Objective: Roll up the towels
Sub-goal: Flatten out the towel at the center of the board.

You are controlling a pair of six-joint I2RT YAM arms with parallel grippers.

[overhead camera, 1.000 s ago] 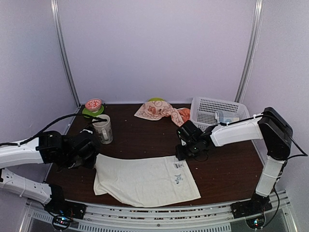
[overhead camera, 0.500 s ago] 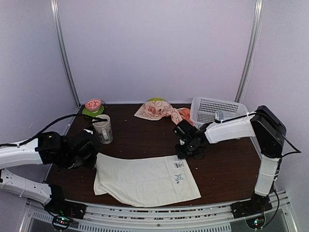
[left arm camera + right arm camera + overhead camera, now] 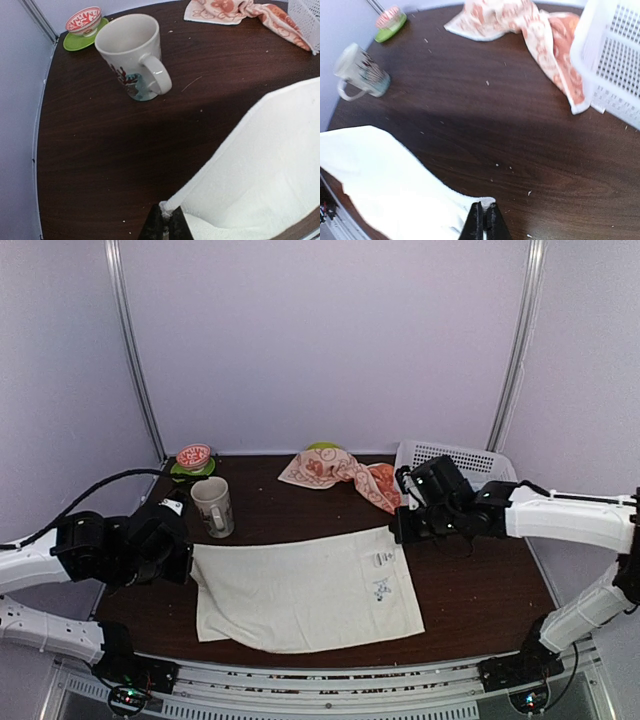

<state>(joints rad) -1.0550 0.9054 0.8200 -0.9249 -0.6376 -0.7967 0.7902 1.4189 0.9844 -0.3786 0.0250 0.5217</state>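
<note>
I can't read the small blue print (image 3: 383, 589) on the cream towel (image 3: 300, 590), it's too small. The left gripper (image 3: 166, 225) is pinched shut on its far-left corner and the right gripper (image 3: 484, 222) on its far-right corner. The towel is held up off the table by those corners. The peach rabbit towel (image 3: 335, 470) lies crumpled at the back beside the basket (image 3: 470, 462).

**Surfaces and finishes, top view**

- The table (image 3: 290, 510): dark brown wood-grain top, smooth, low sheen, flecked with pale crumbs.
- At 6 o'clock, cream towel (image 3: 300, 590): soft matt cloth, hemmed edge, small blue print near one side.
- At 12, printed towel (image 3: 335, 470): peach and cream cloth, matt, crumpled.
- At 10, mug (image 3: 127, 55): glossy glazed ceramic with a painted motif.
- At 2, basket (image 3: 455, 465): white perforated plastic.
- At 11, bowl (image 3: 83, 20) on green saucer (image 3: 72, 44): both shiny.
- Two frame posts (image 3: 136, 350): pale metal, dull shine.
</note>
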